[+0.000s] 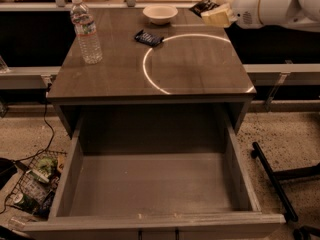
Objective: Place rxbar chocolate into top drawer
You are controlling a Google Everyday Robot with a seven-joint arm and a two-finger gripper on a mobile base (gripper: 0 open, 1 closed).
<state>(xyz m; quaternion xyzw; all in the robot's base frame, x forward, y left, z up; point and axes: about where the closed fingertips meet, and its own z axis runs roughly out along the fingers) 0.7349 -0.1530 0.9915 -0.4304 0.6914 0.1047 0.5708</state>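
My gripper point(214, 15) is at the upper right, raised above the table's back right corner. Its pale fingers point(220, 17) are shut on a small dark flat wrapper, the rxbar chocolate point(203, 6), which sticks out to the left of them. The top drawer point(150, 184) is pulled wide open under the table's front edge, with a bare flat bottom and nothing in it. The gripper is far behind and to the right of the drawer.
On the table top point(190, 69) stand a water bottle point(86, 30) at the left, a white bowl point(160, 13) at the back, and a dark bluish wrapper point(148, 37) near the middle. A wire basket of clutter point(32, 184) sits on the floor at the left. A black base leg point(272, 176) is at the right.
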